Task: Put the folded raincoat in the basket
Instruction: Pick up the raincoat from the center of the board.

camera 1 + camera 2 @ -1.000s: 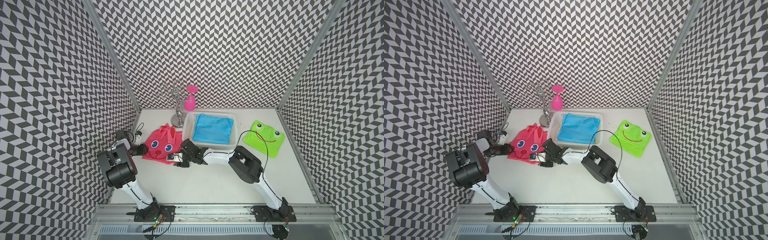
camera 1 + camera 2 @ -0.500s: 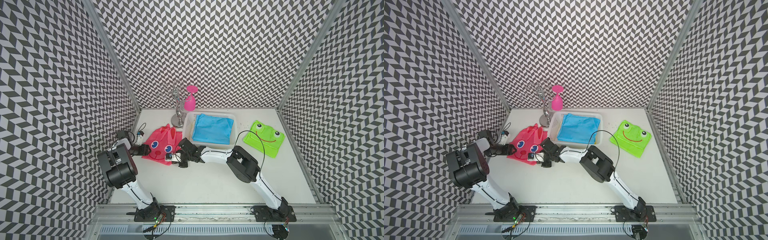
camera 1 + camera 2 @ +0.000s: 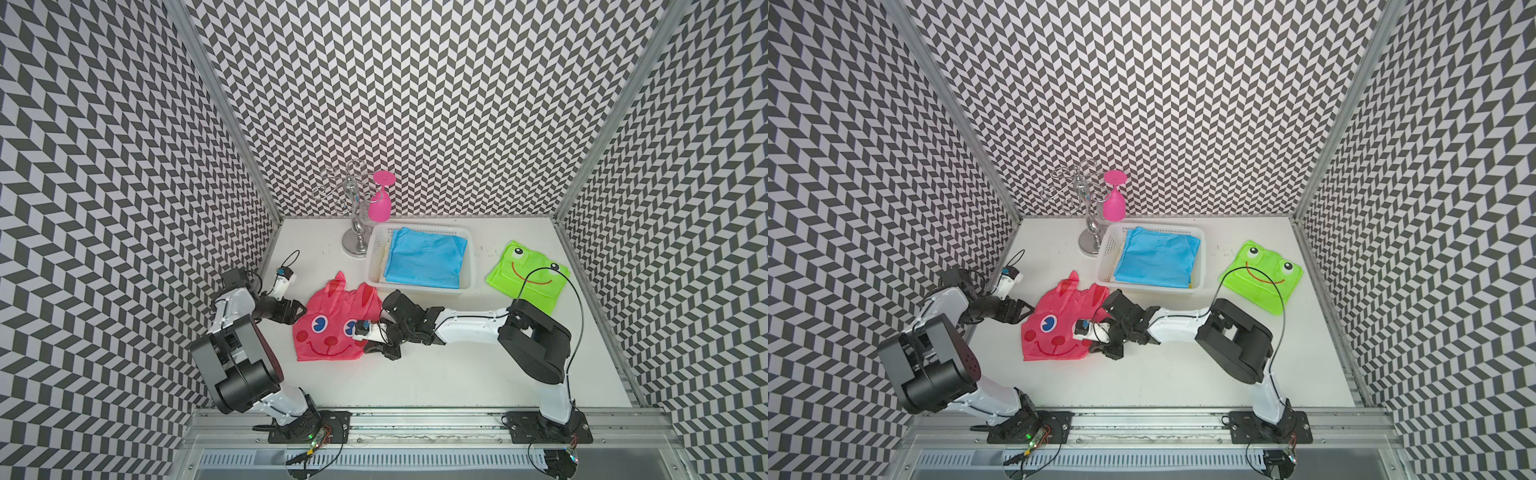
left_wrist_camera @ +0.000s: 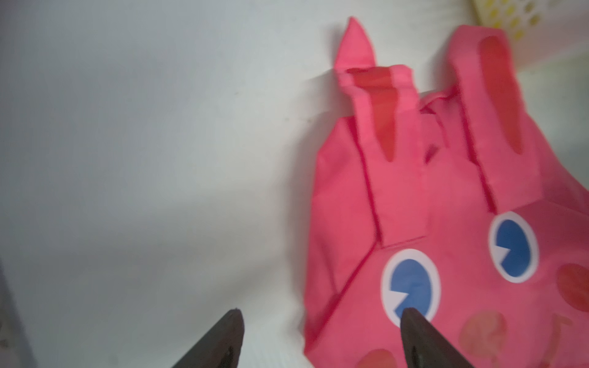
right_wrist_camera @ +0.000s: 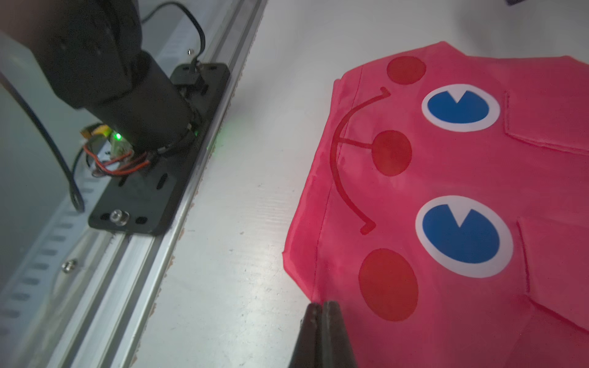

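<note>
pink raincoat (image 3: 329, 332), right claw (image 5: 322, 308) pinching edge, left claw (image 4: 320, 313) spread

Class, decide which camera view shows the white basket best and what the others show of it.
A top view: the whole basket shows, rim and lattice walls, blue folded cloth inside. The left wrist view catches only a blurred corner; the right wrist view shows none.
</note>
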Controlling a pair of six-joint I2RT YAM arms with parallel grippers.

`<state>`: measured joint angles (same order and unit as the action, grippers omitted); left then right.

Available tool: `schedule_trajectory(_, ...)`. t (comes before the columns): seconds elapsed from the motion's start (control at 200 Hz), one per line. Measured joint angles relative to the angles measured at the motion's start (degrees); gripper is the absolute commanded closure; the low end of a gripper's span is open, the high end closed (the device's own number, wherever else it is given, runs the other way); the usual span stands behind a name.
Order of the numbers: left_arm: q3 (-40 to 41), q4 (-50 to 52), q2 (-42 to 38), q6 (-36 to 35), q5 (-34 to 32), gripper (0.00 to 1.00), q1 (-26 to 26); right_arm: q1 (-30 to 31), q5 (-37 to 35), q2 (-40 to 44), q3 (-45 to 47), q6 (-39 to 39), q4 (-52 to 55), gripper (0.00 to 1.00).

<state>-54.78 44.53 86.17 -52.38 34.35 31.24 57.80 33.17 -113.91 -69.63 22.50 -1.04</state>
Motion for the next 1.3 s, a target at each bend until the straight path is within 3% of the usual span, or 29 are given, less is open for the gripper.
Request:
schedule_trajectory(0.14, 4.55, 0.04, -6.12, -8.09, 6.32, 0.01, -2.23, -1.03, 1.25, -0.22, -2.01, -6.16, -2.62, 1.00)
schedule_trajectory(0.356, 5.86, 3.34, -13.33, -24.06, 13.05, 0.01, -2.73, -1.95, 1.55, -2.60, -7.04, -14.32, -9.94, 1.00)
schedule_trajectory(0.526, 6.78, 8.04, -12.76, -35.04, 14.58, 0.00, -2.75, -2.75, 2.19, -4.68, -7.23, -20.68, -16.35, 1.00)
schedule_trajectory(0.731, 8.11, 9.97, -8.79, -41.70, 15.04, 0.01, -3.02, -4.26, 2.99, -6.40, -7.26, -27.41, -23.19, 1.00)
schedule_trajectory(0.971, 12.72, 6.05, -8.66, -42.42, 13.92, 0.04, -3.85, -5.25, 3.52, -6.99, -7.28, -32.35, -28.33, 1.00)
schedule_trajectory(1.072, 14.71, 3.34, -9.90, -42.07, 12.72, 0.21, -4.11, -5.27, 3.85, -7.37, -7.43, -34.05, -30.16, 1.00)
schedule_trajectory(1.302, 16.28, -3.15, -13.94, -38.99, 9.84, 0.88, -4.76, -5.27, 4.94, -7.69, -7.50, -34.07, -31.08, 1.00)
